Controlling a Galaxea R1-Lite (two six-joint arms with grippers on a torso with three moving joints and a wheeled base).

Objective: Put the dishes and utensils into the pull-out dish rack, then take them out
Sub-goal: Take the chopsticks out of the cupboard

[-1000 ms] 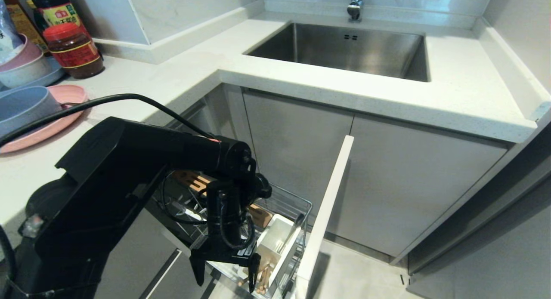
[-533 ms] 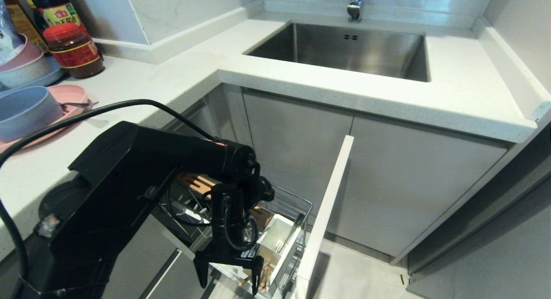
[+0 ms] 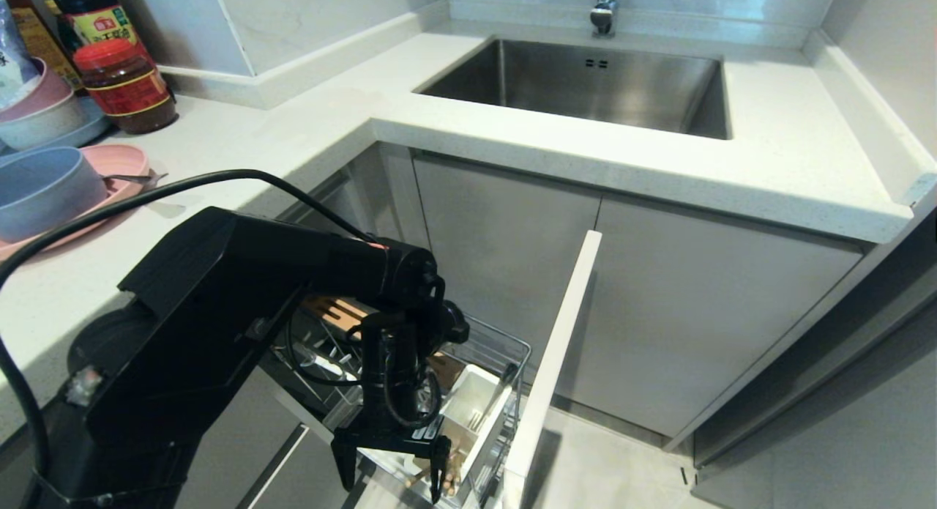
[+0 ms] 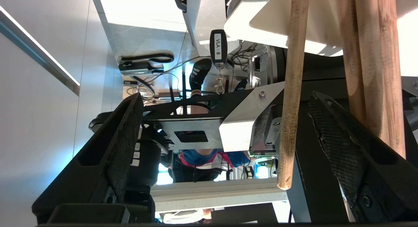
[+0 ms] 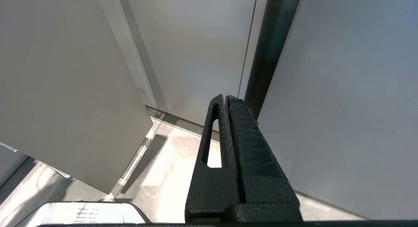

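The left tool (image 3: 389,465) hangs spread wide over the rack (image 3: 505,348), one of the chopsticks (image 4: 290,89) between its pads. They stand in the utensil box (image 3: 472,406), probably loose. Light, stiff and smooth, they are best pinched together near their upper ends. The right tool (image 5: 227,104) is closed.

The white surface (image 3: 307,139) carries a pink plate (image 3: 110,183) with a blue-grey bowl (image 3: 44,187) on it, a red-lidded jar (image 3: 124,88), bottles (image 3: 91,15) and stacked bowls (image 3: 40,110).
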